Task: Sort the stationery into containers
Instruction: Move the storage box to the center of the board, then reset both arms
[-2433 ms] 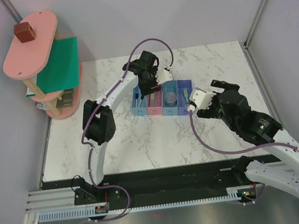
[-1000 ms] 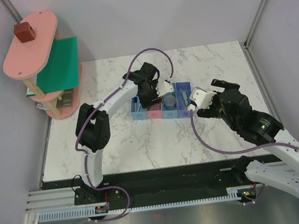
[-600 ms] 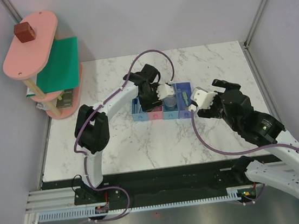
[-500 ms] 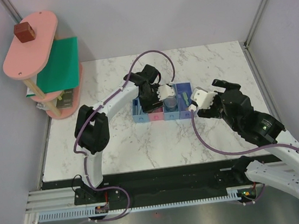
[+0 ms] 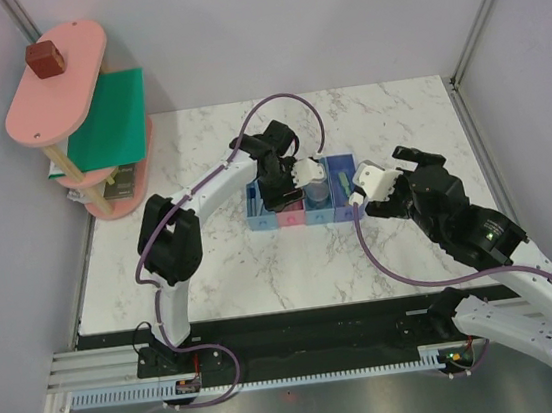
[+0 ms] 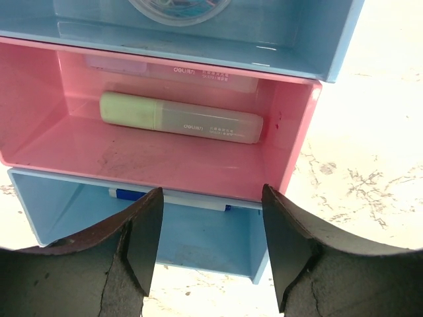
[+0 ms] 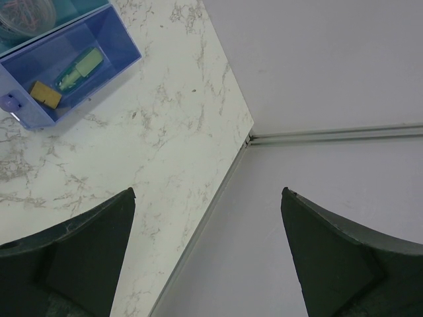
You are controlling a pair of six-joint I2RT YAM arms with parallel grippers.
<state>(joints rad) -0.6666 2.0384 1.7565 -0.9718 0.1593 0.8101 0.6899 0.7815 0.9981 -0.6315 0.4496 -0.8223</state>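
The four joined bins stand mid-table: blue, pink, light blue and purple-blue. My left gripper hovers open and empty just above the pink and blue bins. The pink bin holds a mint-green piece and a pink-lilac bar. A white marker lies in the blue bin. My right gripper is open and empty right of the row, pointing at the table edge. The purple-blue bin holds a tan block and a greenish piece.
A round tub of coloured clips sits in the light blue bin. The pink-and-green tiered shelf stands at the far left with a brown cube on top. Grey walls close the table's right side.
My left gripper has come toward the near side, from the bins' far side to above the pink and blue bins. The bin row has slid slightly nearer. The right arm has barely moved.
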